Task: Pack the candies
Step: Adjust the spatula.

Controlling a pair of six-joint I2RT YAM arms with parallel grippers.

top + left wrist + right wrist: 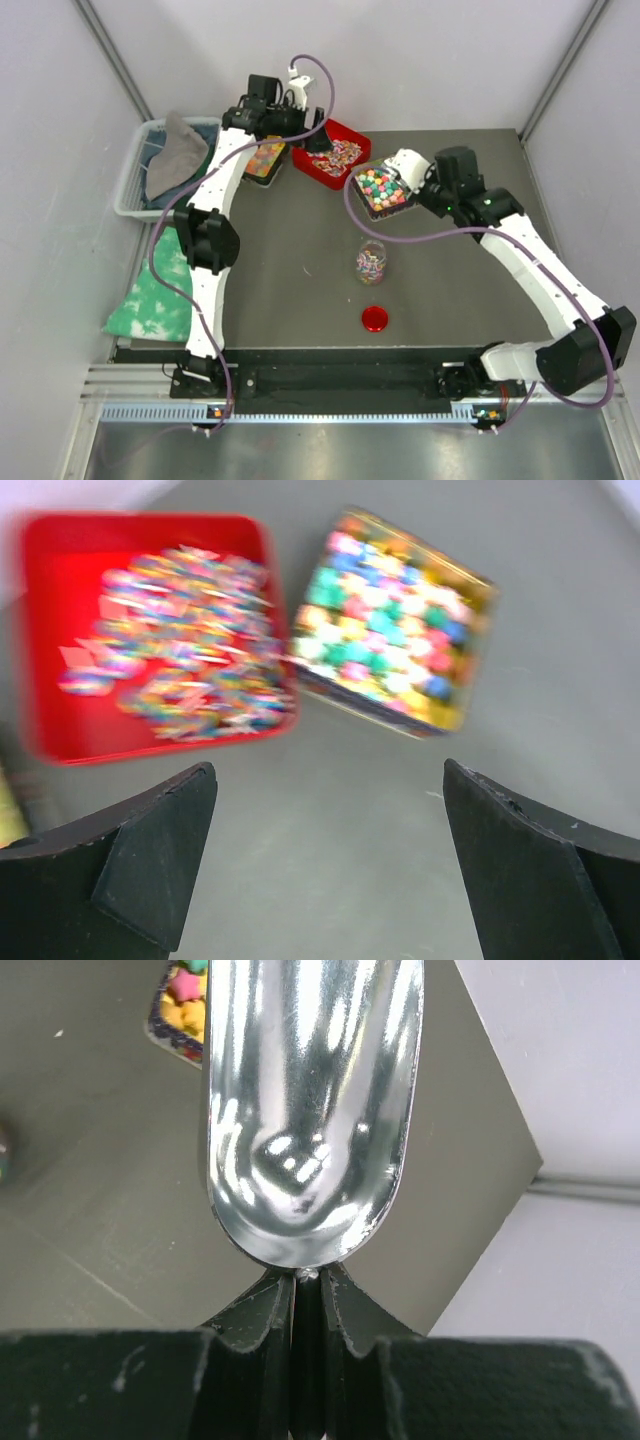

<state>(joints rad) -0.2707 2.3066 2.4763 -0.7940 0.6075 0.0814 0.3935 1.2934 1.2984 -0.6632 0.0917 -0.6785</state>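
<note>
Grey table (300, 290), red tray (358, 131) of candies (335, 155), tin (360, 192), small tray (262, 180), jar (371, 262), red lid (376, 319), basket (128, 180), green cloth (150, 295).

Overhead view's evenly lit and sharp, soft shadows only. Left wrist shot is blurry, candies (190, 640) all smeary. Shiny scoop (310, 1110) throws bright glare streaks.

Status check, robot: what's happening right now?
Left gripper open, empty, near candies. Right gripper shut on empty scoop. Jar uncapped, lid beside it. Nothing blocking jar.
</note>
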